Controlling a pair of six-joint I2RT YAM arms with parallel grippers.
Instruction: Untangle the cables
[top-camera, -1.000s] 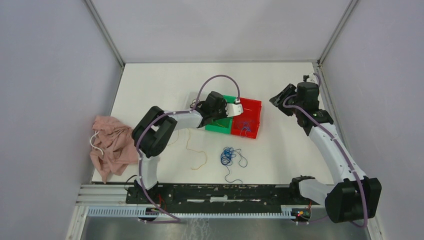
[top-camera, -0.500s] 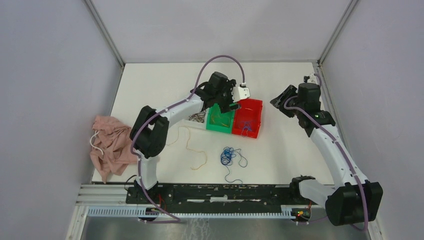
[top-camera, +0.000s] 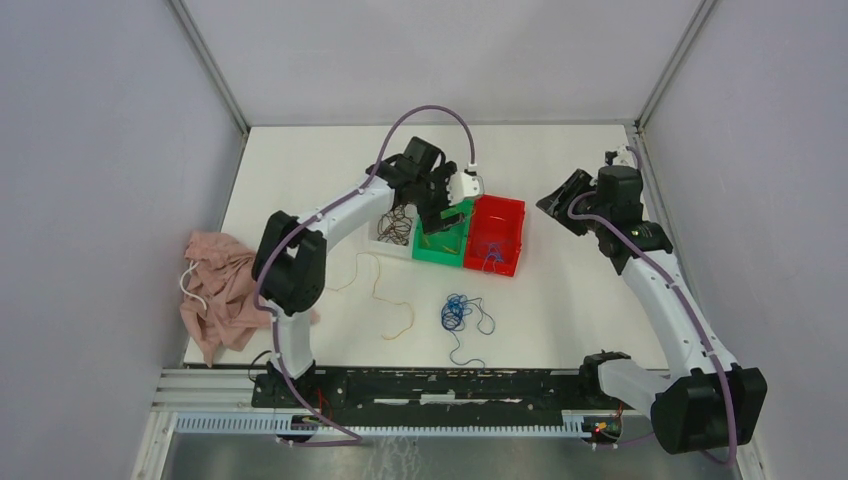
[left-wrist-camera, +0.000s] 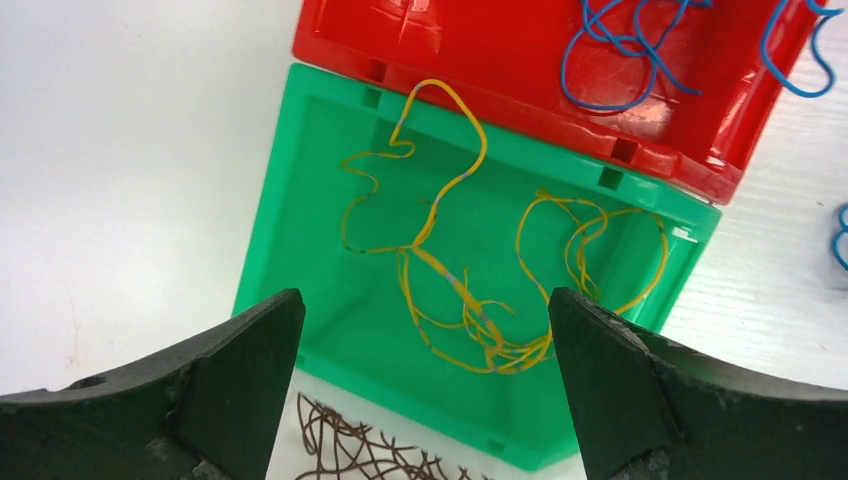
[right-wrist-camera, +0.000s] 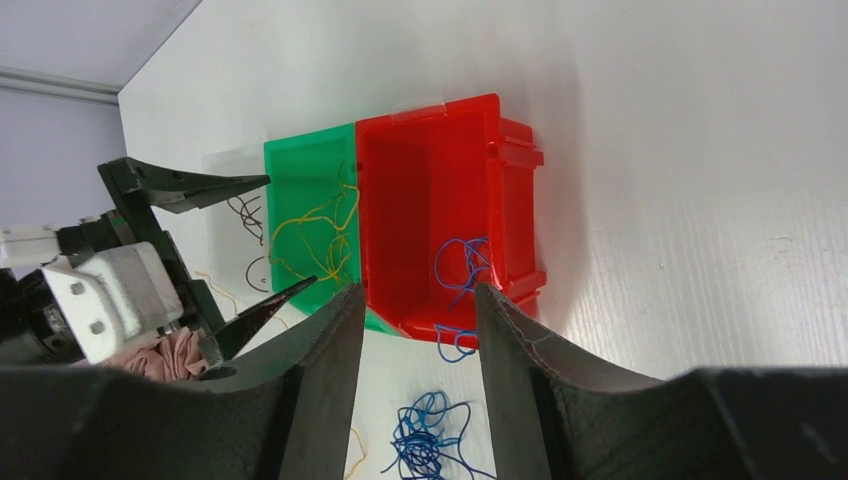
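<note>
Since a second ago the left arm has risen off the green bin (left-wrist-camera: 300, 200), and the left claw (left-wrist-camera: 422, 300), then clenched, now stands released; its two dark, matte, wedge-shaped fingers (left-wrist-camera: 230, 380) are spread wide above the bin with nothing between them; the right arm has barely shifted.

The cables are sorted in part by colour; a loose knot of thin yellow-orange wires (left-wrist-camera: 470, 310), kinked and looping, lies on the smooth floor of the green bin, one strand arching up over the rim it shares with the red bin (left-wrist-camera: 480, 50); both bins are glossy moulded plastic, rectangular, pressed side to side; curly blue wires (left-wrist-camera: 610, 60) lie in the red bin, a few loops spilling over its near wall; a wiry dark brown tangle (left-wrist-camera: 350, 455) lies just beside the green bin on its other side, seemingly in a pale clear tray (top-camera: 380, 238).

On the white bench (top-camera: 320, 170) a dense blue coil (top-camera: 456, 312) with trailing ends lies near the bins on the arms' side; a single long yellow-orange strand (top-camera: 385, 295) snakes to its left; a crumpled pink cloth (top-camera: 220, 285) hangs at the left edge.

The right claw (right-wrist-camera: 420, 295) hovers to the right of the red bin, well apart from it; its jaws are partly parted, gripping nothing.
</note>
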